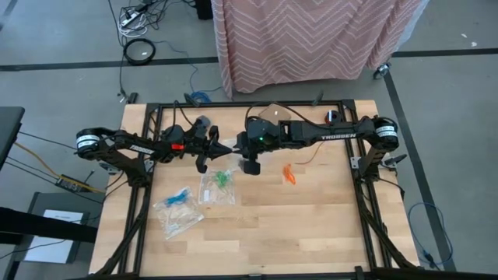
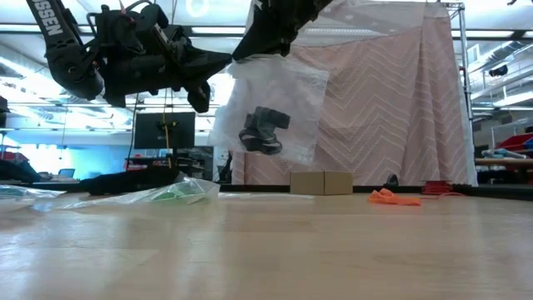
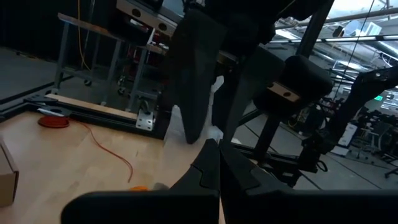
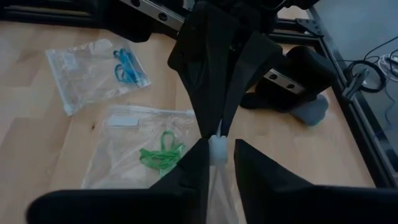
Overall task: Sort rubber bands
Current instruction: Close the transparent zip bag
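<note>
A clear zip bag (image 2: pixel 279 87) with black rubber bands (image 2: pixel 264 130) inside hangs above the middle of the table. Both grippers meet at its top. My left gripper (image 1: pixel 226 148) comes from the table's left and is shut on it. My right gripper (image 1: pixel 239 148) comes from the right, slanting down, its fingers close together on the same top edge. Loose orange rubber bands (image 1: pixel 289 174) lie on the table to the right. A bag with green bands (image 1: pixel 219 187) and a bag with blue bands (image 1: pixel 177 208) lie flat at the near left. My left gripper pinches the bag's top edge (image 4: pixel 217 132) between its two fingertips, coming about level from the table's left. The bag hangs below, clear of the table. My right gripper has the bunched top edge (image 4: pixel 218 151) of the bag between its two fingers, just beside the left gripper's tips. Its fingers come from the table's right, slanting down. The bag hangs slack under them, with the black bands in its lower part.
A small cardboard box (image 2: pixel 321 182) stands at the table's far edge, behind the hanging bag. A black frame rail (image 1: pixel 233 104) runs round the table. A pink patterned cloth (image 2: pixel 391 100) hangs behind the table. Bare wood lies along the near edge and at the right.
</note>
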